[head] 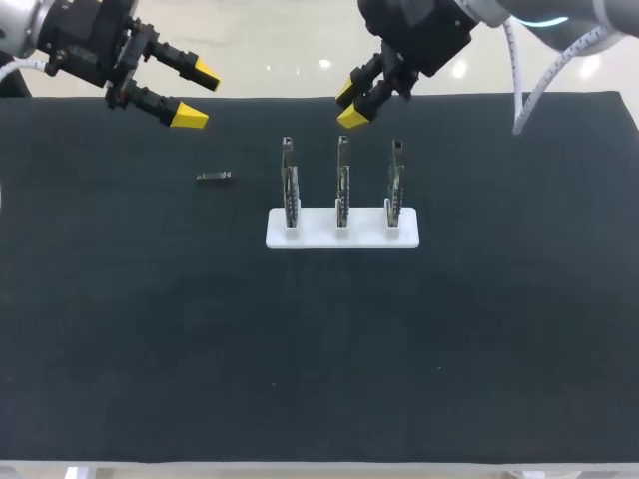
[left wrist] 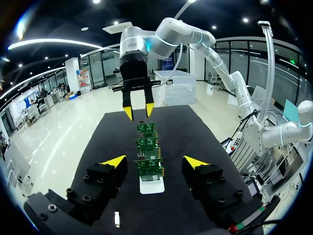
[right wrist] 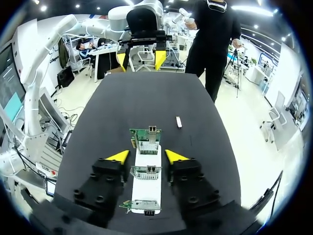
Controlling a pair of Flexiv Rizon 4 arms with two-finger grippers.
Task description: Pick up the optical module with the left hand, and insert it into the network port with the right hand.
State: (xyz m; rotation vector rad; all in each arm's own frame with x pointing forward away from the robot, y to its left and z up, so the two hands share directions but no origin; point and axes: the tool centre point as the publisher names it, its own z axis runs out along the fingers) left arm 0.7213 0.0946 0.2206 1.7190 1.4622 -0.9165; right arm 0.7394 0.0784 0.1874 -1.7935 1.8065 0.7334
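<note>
Lying flat left of the white stand (head: 364, 238), the tiny optical module (head: 214, 178) could be nudged or mispinched by the spread-fingered left gripper (head: 197, 95); the right gripper (head: 349, 105), partly closed, is held beyond the stand.

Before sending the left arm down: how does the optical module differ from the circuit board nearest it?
The optical module lies flat on the table; the circuit board stands upright in the white stand. The module is a short dark bar; the board is taller and green. The module lies loose; the board is slotted in. Both sit untouched.
</note>
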